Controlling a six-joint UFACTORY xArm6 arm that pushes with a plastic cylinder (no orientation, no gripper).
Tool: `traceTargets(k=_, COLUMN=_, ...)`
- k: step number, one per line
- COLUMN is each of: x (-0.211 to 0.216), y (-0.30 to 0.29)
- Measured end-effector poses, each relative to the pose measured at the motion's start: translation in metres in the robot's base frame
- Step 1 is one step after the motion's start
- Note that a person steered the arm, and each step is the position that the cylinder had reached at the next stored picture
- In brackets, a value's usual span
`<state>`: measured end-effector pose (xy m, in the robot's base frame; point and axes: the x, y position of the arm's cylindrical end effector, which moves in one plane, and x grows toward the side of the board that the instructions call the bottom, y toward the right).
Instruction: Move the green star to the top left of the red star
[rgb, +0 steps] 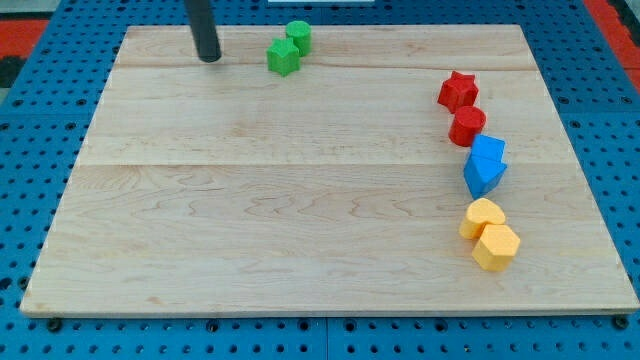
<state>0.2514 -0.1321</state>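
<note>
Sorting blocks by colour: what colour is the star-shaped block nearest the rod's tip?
Green. The green star sits right of my tip, seen in the camera view.

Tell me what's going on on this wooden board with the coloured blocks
My tip rests near the top edge of the wooden board, just left of the green star block, not touching it. A green cylinder block sits against that star's upper right. The red star block lies far off at the view's right, heading a column with a red cylinder, blue blocks and yellow blocks. The green star is not yet moved.
</note>
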Motion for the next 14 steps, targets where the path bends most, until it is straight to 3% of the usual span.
traceTargets(k=2, x=0.019, y=0.173)
traceTargets(k=3, x=0.019, y=0.213)
traceTargets(k=5, x=-0.029, y=0.219)
traceTargets(k=8, x=-0.017, y=0.258)
traceTargets(k=10, x=-0.015, y=0.202)
traceTargets(k=11, x=-0.006, y=0.207)
traceTargets(k=14, x=-0.004, y=0.27)
